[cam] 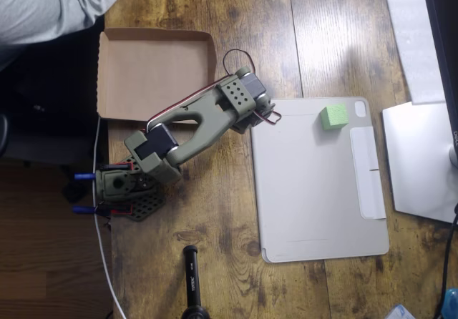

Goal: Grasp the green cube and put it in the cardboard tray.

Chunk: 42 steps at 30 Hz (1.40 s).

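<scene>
Resting on smooth grey tablet cover [315, 190], matte green cube [333, 116]

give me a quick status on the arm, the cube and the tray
Gripper at the tablet cover's left edge, jaw state unclear. Green cube on the cover, ungrasped. Cardboard tray empty. Nothing between gripper and cube.

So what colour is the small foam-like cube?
Light green, clearest in the overhead view.
</scene>
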{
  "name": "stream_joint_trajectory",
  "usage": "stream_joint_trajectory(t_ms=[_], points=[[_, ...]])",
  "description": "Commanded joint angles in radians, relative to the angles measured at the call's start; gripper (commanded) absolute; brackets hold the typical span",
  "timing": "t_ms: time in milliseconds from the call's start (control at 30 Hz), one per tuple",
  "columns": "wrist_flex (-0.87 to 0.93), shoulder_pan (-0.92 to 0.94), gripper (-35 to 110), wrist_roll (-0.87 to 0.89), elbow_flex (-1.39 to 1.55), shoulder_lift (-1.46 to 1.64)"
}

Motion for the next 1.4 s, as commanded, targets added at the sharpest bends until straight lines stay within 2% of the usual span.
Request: stream_joint_trajectory(t_ms=[0,433,567,767,933,1133,1267,1367], points=[[0.212,0.301,0,0.575,0.127,-0.021],[0.212,0.299,0,0.575,0.127,-0.020],[0.147,0.304,0,0.566,0.158,-0.014],[0.143,0.299,0,0.580,0.104,-0.012],[0.158,0.327,0,0.557,-0.184,-0.095],[0.241,0.325,0,0.538,-0.755,-0.356],[0.307,0.268,0,0.526,-1.101,-0.522],[0.350,0.202,0,0.502,-1.244,-0.618]])
